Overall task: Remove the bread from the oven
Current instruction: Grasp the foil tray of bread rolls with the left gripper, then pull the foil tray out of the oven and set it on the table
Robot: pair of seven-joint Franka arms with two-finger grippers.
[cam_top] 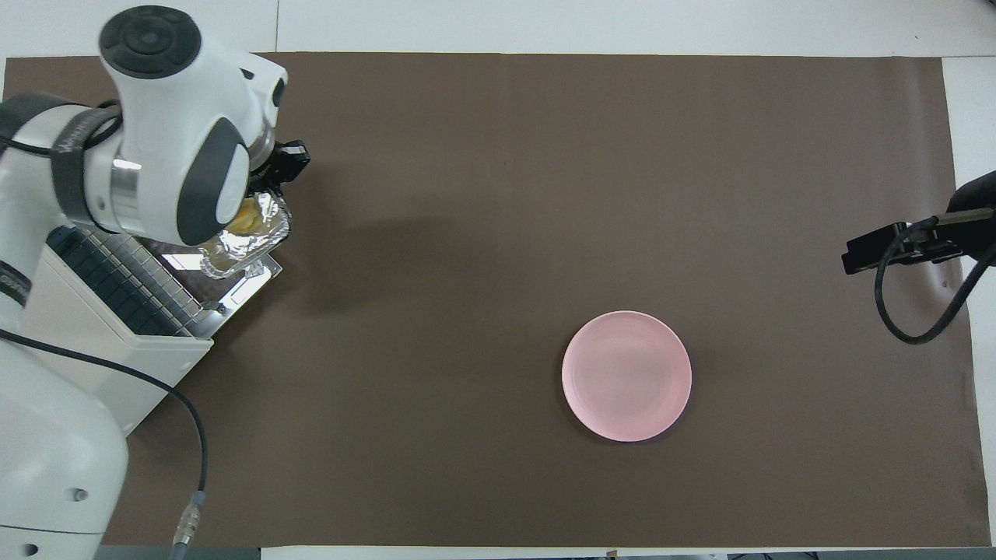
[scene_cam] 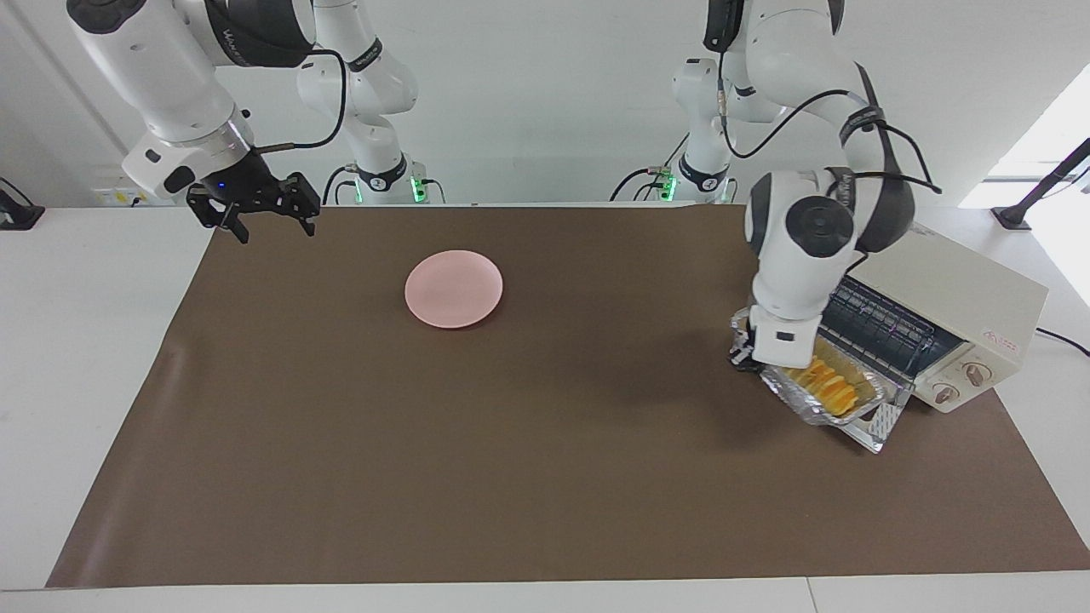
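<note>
The golden-yellow bread point(scene_cam: 824, 385) point(cam_top: 246, 219) lies in a silver foil tray point(scene_cam: 839, 407) point(cam_top: 243, 243). The tray is outside the cream-white oven point(scene_cam: 966, 285) point(cam_top: 93, 350), over its dropped-open glass door point(scene_cam: 881, 423) point(cam_top: 247, 285). My left gripper point(scene_cam: 742, 356) point(cam_top: 274, 177) is shut on the tray's end toward the table's middle, and the wrist hides most of the grip. The oven's wire rack point(scene_cam: 886, 328) is bare. My right gripper point(scene_cam: 266, 223) point(cam_top: 865, 253) hangs open with nothing in it over the middle of the mat's edge at the right arm's end.
A pink plate point(scene_cam: 453, 288) point(cam_top: 626, 376) sits on the brown mat point(scene_cam: 528, 443) toward the right arm's end. The oven's two knobs point(scene_cam: 962, 383) face away from the robots. A cable point(cam_top: 191, 435) trails beside the oven.
</note>
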